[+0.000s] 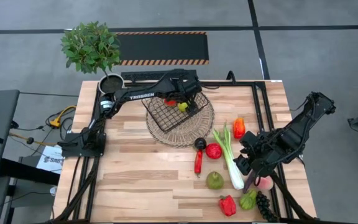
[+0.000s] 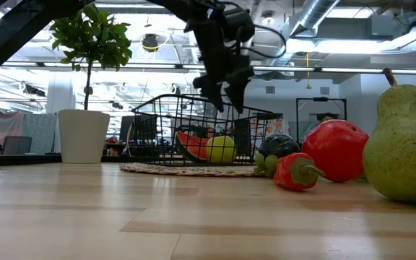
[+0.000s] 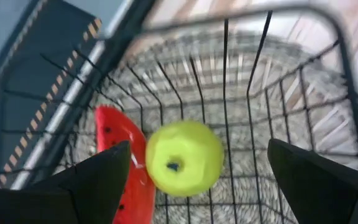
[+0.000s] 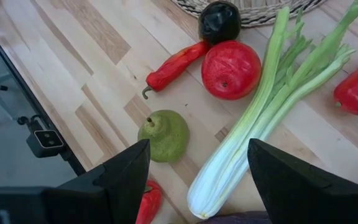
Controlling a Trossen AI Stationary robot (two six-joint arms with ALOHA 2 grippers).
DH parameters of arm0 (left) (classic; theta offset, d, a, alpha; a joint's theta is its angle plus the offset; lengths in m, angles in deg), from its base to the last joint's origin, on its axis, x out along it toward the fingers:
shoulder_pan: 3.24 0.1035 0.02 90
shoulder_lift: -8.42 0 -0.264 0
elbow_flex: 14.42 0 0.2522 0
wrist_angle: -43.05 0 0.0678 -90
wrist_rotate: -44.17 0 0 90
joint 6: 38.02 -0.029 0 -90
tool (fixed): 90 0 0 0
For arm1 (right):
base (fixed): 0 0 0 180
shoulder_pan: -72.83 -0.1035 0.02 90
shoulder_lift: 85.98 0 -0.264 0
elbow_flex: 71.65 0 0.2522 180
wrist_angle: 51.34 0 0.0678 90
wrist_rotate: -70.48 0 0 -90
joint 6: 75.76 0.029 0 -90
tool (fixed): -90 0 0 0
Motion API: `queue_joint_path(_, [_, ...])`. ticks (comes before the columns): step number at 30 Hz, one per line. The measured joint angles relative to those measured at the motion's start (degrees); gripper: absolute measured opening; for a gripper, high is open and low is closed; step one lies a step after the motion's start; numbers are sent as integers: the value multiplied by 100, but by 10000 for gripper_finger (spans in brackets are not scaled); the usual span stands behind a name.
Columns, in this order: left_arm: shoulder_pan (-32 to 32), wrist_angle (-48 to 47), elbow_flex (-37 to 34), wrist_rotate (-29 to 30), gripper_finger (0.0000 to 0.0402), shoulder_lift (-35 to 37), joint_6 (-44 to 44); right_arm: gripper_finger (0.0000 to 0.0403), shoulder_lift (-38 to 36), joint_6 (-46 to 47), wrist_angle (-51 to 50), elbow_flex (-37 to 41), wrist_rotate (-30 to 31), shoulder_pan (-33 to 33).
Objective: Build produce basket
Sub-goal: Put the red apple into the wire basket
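the left hand (image 1: 182, 99) hangs just above the far end of the wire basket (image 1: 166, 118), its two fingers (image 3: 98, 177) spread wide with nothing between them. right below it, inside the basket, lie a yellow-green apple (image 3: 184, 157) and a red watermelon slice (image 3: 120, 158), side by side and touching. the basket sits on a round woven mat (image 1: 194, 132) toward the back of the desk (image 1: 142, 180), near a potted plant (image 1: 92, 46) at the back left corner. the right hand (image 1: 248, 163) waits over the right side of the desk, fingers (image 4: 123, 177) apart and empty, above the loose produce. spread out there are a celery stalk (image 4: 272, 106), a red apple (image 4: 231, 70), a red chilli (image 4: 174, 65), a green pear (image 4: 164, 135) and a dark round fruit that rests against the mat's edge. nearer the front edge lie a red pepper (image 1: 227, 205), a green pepper (image 1: 248, 200), a peach (image 1: 265, 183) and dark grapes (image 1: 266, 207), and another red pepper (image 1: 238, 127) sits farther back, beside the celery's leafy end.
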Motion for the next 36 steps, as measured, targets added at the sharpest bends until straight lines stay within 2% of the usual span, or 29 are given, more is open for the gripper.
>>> queue_joint_path(20, [-303,-1033,1815,-5,363,10,25,291,0,-114,-4,0,2,-20])
queue_joint_path(30, [-657,-1200,1849,10,363,169,287,291,-1,-125,-6,0,19,-17])
queue_joint_path(36, [-961,-1271,1867,-181,363,222,500,291,-1,-123,-4,0,28,-17])
